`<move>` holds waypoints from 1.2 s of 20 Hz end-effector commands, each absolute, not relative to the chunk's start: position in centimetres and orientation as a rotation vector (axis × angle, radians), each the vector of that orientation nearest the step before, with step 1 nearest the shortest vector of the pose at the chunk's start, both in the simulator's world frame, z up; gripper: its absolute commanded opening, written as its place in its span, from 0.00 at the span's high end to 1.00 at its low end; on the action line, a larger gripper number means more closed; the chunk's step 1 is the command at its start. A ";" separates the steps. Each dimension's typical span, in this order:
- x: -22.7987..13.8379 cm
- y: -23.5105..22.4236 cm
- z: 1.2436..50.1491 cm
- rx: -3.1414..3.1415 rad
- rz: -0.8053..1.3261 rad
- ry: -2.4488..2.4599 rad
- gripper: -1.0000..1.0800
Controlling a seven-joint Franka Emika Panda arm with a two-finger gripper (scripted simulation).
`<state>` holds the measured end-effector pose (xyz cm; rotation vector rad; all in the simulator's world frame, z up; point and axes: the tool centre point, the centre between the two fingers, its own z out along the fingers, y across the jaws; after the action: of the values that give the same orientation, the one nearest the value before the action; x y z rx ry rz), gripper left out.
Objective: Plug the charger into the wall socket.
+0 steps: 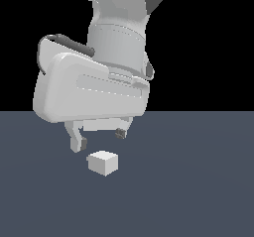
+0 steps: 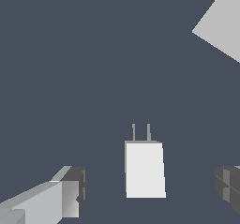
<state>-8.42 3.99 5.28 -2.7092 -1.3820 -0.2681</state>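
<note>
The charger (image 1: 103, 162) is a small white cube lying on the dark grey floor. In the wrist view the charger (image 2: 144, 168) shows two thin prongs sticking out of one end. My gripper (image 1: 99, 138) hangs just above and behind the charger, open and empty. In the wrist view my gripper (image 2: 152, 189) has a finger on each side of the charger, with clear gaps to it. The wall socket (image 2: 222, 25) shows only as a corner of a flat white plate at the wrist view's edge. It is out of the exterior view.
The dark grey floor (image 1: 198, 191) spreads around the charger. The arm's large white hand body (image 1: 89, 89) fills the upper middle of the exterior view and hides what lies behind it.
</note>
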 end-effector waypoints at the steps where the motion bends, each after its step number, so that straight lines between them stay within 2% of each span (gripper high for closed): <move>1: -8.5 4.0 4.4 -2.709 -0.266 -1.382 0.04; 12: -8.5 4.0 1.2 -2.710 -0.266 -1.382 0.04; 13: -8.5 4.0 1.2 -2.710 -0.266 -1.382 1.00; 24: -8.5 4.0 1.2 -2.711 -0.266 -1.381 1.00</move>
<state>-8.46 4.00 1.20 -2.7100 -1.3818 -0.2665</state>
